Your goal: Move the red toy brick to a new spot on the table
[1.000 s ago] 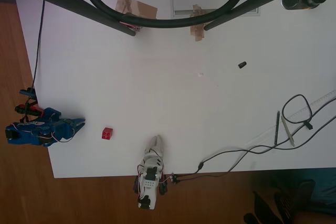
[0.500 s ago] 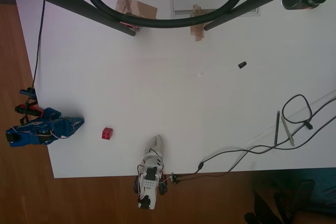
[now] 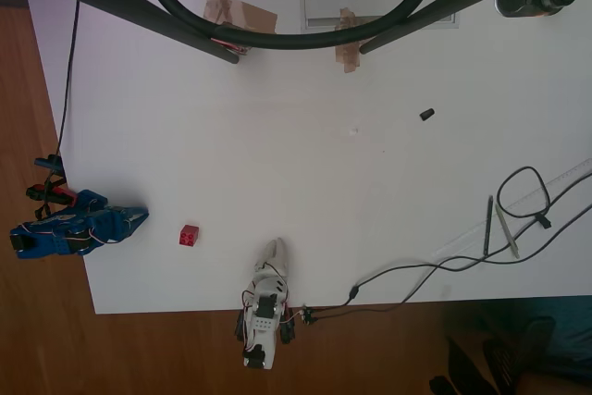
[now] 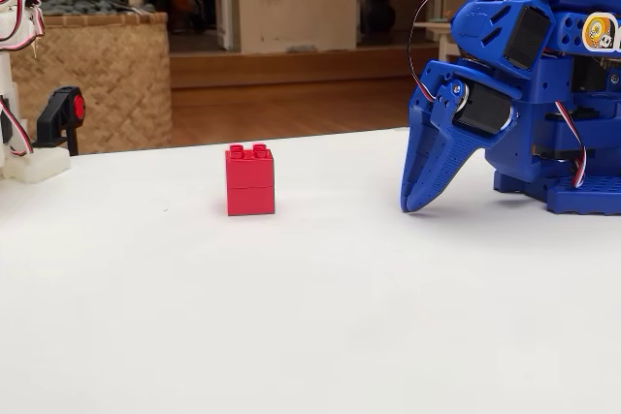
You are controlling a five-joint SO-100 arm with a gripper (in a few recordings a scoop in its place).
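Soft daylight, blurred background, faint shadows

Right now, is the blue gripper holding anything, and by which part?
Nothing held. The gripper sits shut, tip down on the table, apart from the brick, which stands free.

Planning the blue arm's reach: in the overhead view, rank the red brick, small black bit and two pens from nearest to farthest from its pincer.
From the pincer:
1. Red brick, just right of it.
2. Black bit, upper right.
3. Pens, far right.

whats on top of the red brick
Nothing is on the red toy brick; its round studs are bare. It stands on the white table. Its underside is hidden.
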